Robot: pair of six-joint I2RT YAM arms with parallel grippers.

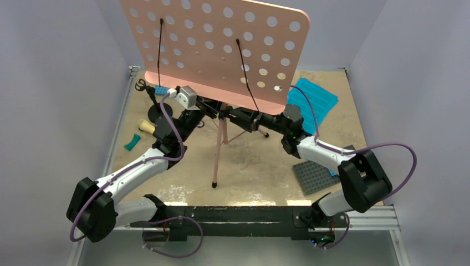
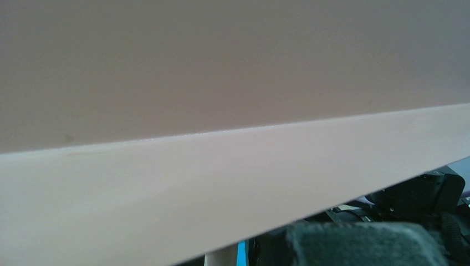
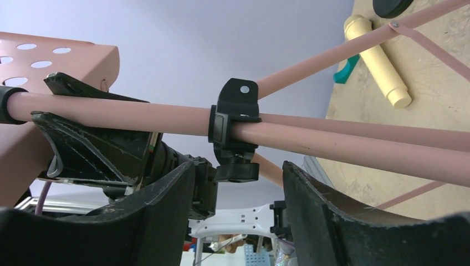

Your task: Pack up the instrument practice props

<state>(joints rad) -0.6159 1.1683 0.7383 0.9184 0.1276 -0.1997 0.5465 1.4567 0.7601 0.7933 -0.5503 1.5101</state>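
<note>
Top: pink music stand upright, mid-table; cyan pages far right, cream mic left.
L wrist: stand's board fills view.
R wrist: L gripper clamped on stand's pole. R gripper jaws apart, flanking black collar knob, nothing held.

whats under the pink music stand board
The stand's pole and black clamp, with the left gripper shut on the pole and the right gripper open around the clamp's knob. The pink board covers the tabletop behind it.
</note>
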